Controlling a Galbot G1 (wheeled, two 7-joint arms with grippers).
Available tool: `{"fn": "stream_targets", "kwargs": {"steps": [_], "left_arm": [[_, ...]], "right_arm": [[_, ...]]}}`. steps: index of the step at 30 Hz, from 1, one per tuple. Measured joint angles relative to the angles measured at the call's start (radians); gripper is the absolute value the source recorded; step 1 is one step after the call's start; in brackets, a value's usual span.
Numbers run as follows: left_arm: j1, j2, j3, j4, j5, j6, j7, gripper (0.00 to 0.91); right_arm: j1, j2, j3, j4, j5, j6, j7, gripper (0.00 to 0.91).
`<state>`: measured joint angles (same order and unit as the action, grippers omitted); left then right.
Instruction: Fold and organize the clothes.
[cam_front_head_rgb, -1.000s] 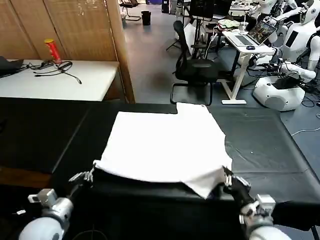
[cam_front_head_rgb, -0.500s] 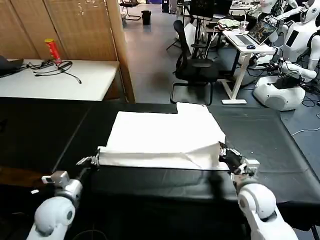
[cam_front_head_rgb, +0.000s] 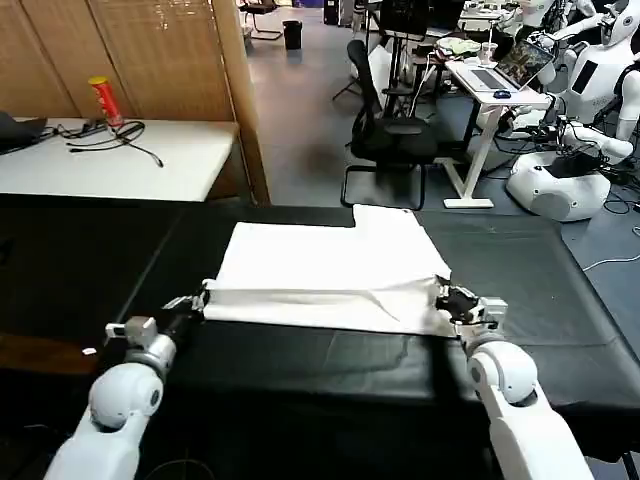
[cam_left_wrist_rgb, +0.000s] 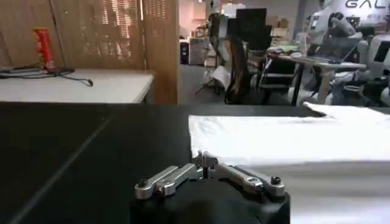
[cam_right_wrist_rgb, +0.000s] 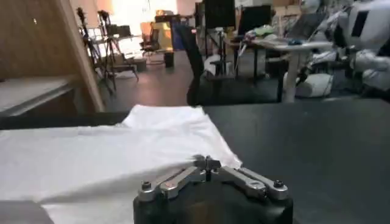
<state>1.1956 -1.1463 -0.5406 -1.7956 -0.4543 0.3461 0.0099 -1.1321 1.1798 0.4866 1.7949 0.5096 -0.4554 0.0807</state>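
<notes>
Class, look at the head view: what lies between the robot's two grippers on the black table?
The folded near edge of the white T-shirt spans the stretch between the left gripper and right gripper, resting on the black table.

Red can (cam_front_head_rgb: 103, 100) and cables (cam_front_head_rgb: 112, 137) — white side table (cam_front_head_rgb: 180, 165).

1 white T-shirt (cam_front_head_rgb: 325, 275), 2 tools: left (cam_front_head_rgb: 197, 300), right (cam_front_head_rgb: 447, 300).

left pincer (cam_left_wrist_rgb: 206, 159): tips pinched together on T-shirt (cam_left_wrist_rgb: 286, 139) edge | shirt flat on black worktop (cam_left_wrist_rgb: 79, 152) | red can (cam_left_wrist_rgb: 41, 49) far behind
</notes>
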Motion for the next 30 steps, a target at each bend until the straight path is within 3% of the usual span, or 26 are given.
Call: {"fn": "stream_targets", "kwargs": {"steps": [7,14,15,18,21,22,23,24,25,27,28,30], "left_arm": [[0.014,-0.015,-0.001,-0.006,0.004,0.004,0.0,0.878],[0.074,0.002,-0.031,-0.05,-0.008,0.037,0.015,0.878],[0.087,0.003,-0.037,-0.057,-0.02,0.043,0.021,0.878],[0.119,0.001,-0.05,-0.065,-0.067,0.056,0.025,0.878],[0.13,-0.005,-0.054,-0.062,-0.085,0.061,0.03,0.878],[0.133,-0.007,-0.054,-0.059,-0.086,0.061,0.031,0.868],[0.135,-0.008,-0.054,-0.054,-0.086,0.062,0.033,0.712],[0.137,-0.009,-0.054,-0.051,-0.086,0.064,0.035,0.644],[0.139,-0.01,-0.054,-0.048,-0.086,0.065,0.035,0.39],[0.141,-0.01,-0.054,-0.042,-0.086,0.067,0.035,0.146],[0.141,-0.01,-0.054,-0.039,-0.086,0.067,0.036,0.127],[0.143,-0.01,-0.054,-0.037,-0.085,0.067,0.037,0.098]], "right_arm": [[-0.109,-0.052,0.048,0.129,-0.004,-0.044,-0.018,0.878],[-0.226,-0.085,0.098,0.193,-0.018,-0.042,-0.031,0.868],[-0.238,-0.085,0.105,0.193,-0.016,-0.042,-0.029,0.8],[-0.259,-0.081,0.112,0.189,-0.008,-0.042,-0.026,0.77],[-0.268,-0.071,0.109,0.181,-0.009,-0.044,-0.025,0.683],[-0.269,-0.067,0.107,0.179,-0.013,-0.044,-0.025,0.566],[-0.27,-0.064,0.104,0.177,-0.018,-0.044,-0.025,0.536],[-0.271,-0.061,0.1,0.175,-0.021,-0.045,-0.026,0.497],[-0.273,-0.058,0.097,0.174,-0.025,-0.045,-0.027,0.371],[-0.275,-0.052,0.09,0.171,-0.033,-0.045,-0.029,0.244],[-0.276,-0.05,0.088,0.17,-0.034,-0.045,-0.029,0.098],[-0.279,-0.047,0.087,0.17,-0.037,-0.044,-0.029,0.088]]}}
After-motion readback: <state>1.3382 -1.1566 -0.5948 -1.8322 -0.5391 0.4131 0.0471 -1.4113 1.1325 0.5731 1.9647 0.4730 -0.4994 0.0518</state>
